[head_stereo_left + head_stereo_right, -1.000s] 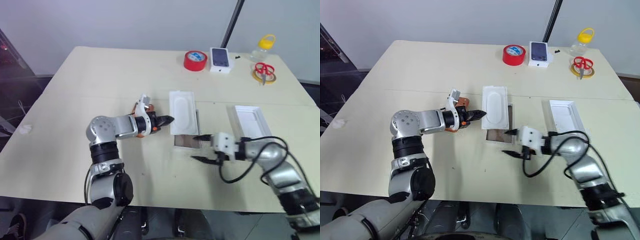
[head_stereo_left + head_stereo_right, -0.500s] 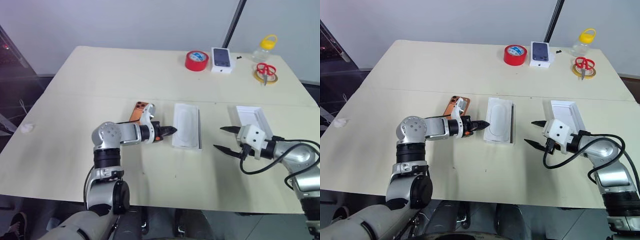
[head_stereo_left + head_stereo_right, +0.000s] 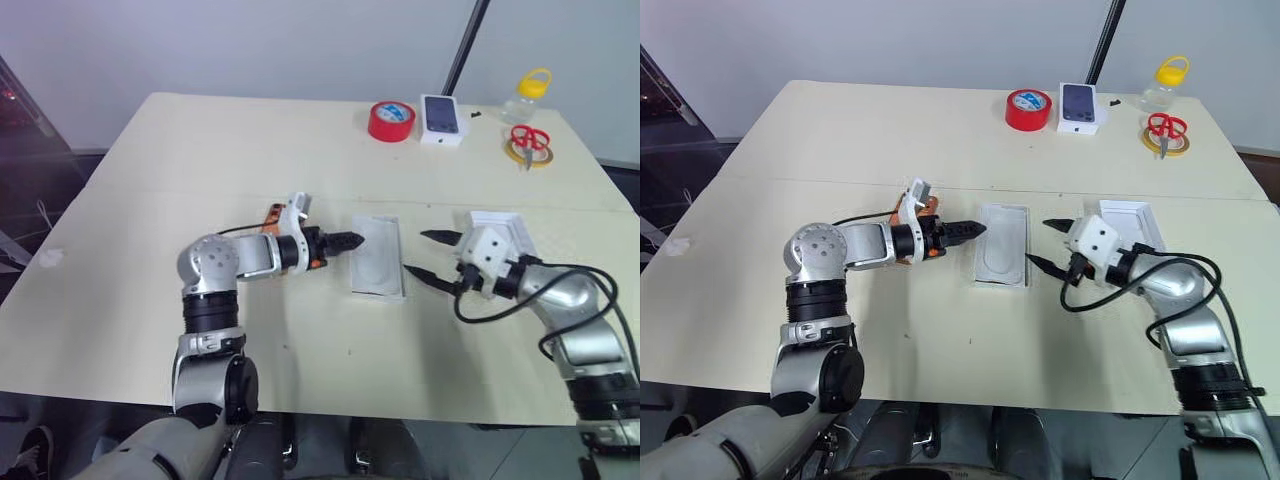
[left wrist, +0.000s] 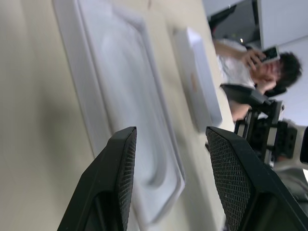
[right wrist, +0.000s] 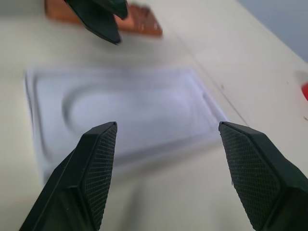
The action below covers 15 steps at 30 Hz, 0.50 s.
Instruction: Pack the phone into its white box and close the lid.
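the insert tray point(image 3: 1001, 243), white with an oval recess, lies flat in the open white box base between the two pincers, and the likeliest trouble starts there. it is light and could slide or flip if a fingertip catches its rim instead of getting under it. a shove from 9 o'clock would send it toward the white box's lid, which sits at 3 o'clock of the tray, half behind the right arm.

the phone point(image 3: 912, 210) lies on the bench at 9 o'clock of the tray, mostly hidden by the left wrist. the left arm passes right over it, so a low sweep could knock it along the bench. whether the tray still covers anything i cannot tell.

left pincer point(image 3: 975, 229): fingers parted a modest way, empty, its tips just at the tray's 9 o'clock edge; contact cannot be judged. right pincer point(image 3: 1048, 243): spread wide, empty, hanging just beside the tray's 3 o'clock edge, clear of it.
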Each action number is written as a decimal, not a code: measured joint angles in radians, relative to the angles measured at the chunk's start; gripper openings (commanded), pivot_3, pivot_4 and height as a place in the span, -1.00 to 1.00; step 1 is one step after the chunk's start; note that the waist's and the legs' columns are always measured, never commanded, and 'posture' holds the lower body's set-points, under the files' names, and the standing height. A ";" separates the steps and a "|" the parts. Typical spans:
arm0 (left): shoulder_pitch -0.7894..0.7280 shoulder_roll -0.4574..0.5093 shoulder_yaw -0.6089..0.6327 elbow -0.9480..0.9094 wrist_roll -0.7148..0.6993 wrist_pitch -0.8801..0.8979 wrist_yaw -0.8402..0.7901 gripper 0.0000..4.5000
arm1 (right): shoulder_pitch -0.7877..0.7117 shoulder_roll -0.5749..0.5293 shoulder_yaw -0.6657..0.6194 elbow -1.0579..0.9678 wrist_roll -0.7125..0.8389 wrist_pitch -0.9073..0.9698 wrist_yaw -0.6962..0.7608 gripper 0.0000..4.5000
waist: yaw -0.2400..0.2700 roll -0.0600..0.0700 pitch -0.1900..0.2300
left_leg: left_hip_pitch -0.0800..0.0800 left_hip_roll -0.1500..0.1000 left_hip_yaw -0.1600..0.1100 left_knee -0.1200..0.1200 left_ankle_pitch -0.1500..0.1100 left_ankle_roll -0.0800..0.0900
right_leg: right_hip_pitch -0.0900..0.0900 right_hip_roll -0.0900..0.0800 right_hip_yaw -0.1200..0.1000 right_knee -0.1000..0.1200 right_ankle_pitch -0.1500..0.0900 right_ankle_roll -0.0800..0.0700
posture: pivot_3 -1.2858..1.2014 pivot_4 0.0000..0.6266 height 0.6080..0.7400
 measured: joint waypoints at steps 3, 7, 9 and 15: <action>0.064 0.116 -0.132 -0.085 0.043 -0.113 -0.076 0.09 | -0.049 0.057 0.056 -0.017 -0.011 0.040 -0.034 -0.28 | -0.010 0.001 0.000 | 0.000 0.000 0.000 -0.001 0.000 0.000 | 0.000 0.000 0.000 0.000 0.000 0.000 | 0.03 -0.52 0.74; 0.170 0.239 -0.196 -0.132 0.087 -0.287 -0.198 0.09 | -0.068 0.108 0.159 -0.010 -0.112 0.049 -0.097 -0.98 | -0.015 0.001 0.000 | 0.000 0.000 0.000 -0.001 0.000 -0.001 | -0.001 -0.001 0.000 0.000 0.000 -0.001 | 0.03 -0.52 0.74; 0.202 0.299 -0.216 -0.144 0.106 -0.353 -0.246 0.09 | -0.084 0.120 0.209 0.012 -0.165 0.045 -0.122 -0.98 | -0.013 0.001 0.000 | 0.000 0.000 0.000 -0.001 0.000 -0.001 | -0.001 -0.001 0.000 0.000 0.000 -0.001 | 0.03 -0.52 0.74; 0.312 0.449 -0.249 -0.163 0.151 -0.506 -0.379 0.09 | -0.117 0.101 0.280 0.094 -0.292 0.005 -0.139 -0.98 | -0.014 0.001 0.000 | -0.001 0.000 0.000 -0.001 0.000 -0.001 | -0.002 -0.003 0.000 -0.001 -0.002 -0.005 | 0.03 -0.52 0.74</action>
